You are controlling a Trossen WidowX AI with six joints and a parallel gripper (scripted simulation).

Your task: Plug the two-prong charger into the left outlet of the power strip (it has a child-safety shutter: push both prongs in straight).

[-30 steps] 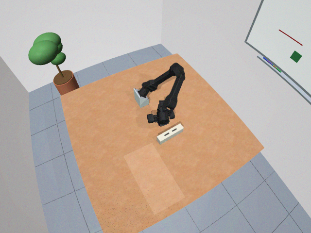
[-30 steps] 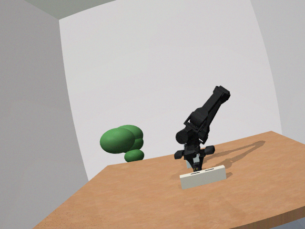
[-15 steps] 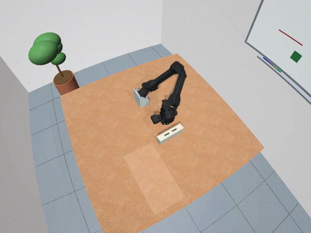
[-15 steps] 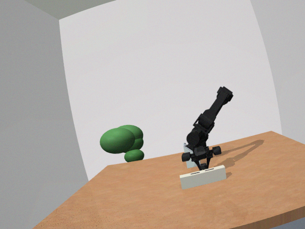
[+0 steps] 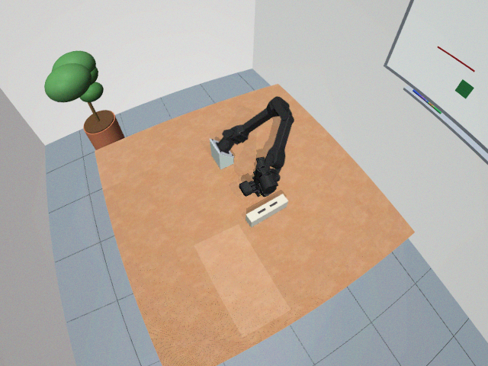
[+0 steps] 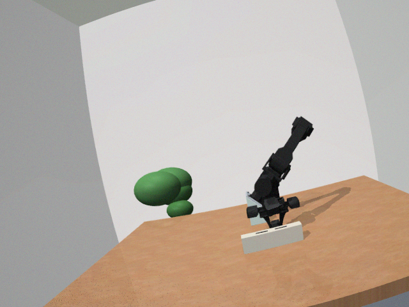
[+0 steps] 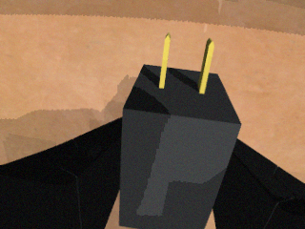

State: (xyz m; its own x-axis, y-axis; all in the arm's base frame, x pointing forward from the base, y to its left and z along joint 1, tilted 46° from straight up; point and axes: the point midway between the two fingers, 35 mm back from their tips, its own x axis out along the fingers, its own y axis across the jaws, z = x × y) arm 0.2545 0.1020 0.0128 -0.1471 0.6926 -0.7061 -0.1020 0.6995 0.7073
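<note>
My gripper (image 6: pixel 275 223) (image 7: pixel 172 131) is shut on the dark grey charger (image 7: pixel 195 148) (image 6: pixel 274 224). The charger's two yellow prongs, the left prong (image 7: pixel 165 62) and the right prong (image 7: pixel 206 67), point away from the gripper and are free in the wrist view. The cream power strip (image 5: pixel 254 219) (image 6: pixel 273 240) stands on the table with two dark slots in its top, one slot (image 5: pixel 261 210) (image 6: pixel 261 232) to the left and one slot (image 5: pixel 273 203) (image 6: pixel 280 227) to the right. The gripper is just behind the strip, nearer the right slot in the exterior view. The strip is not visible in the wrist view.
A pale grey angled holder (image 5: pixel 221 159) (image 6: pixel 254 214) stands by the arm's base, behind the gripper. A lighter rectangle (image 5: pixel 242 279) marks the wooden table (image 5: pixel 157 204) (image 6: pixel 198 264) in front of the strip. A potted plant (image 5: pixel 104 132) (image 6: pixel 157 188) stands beyond the table.
</note>
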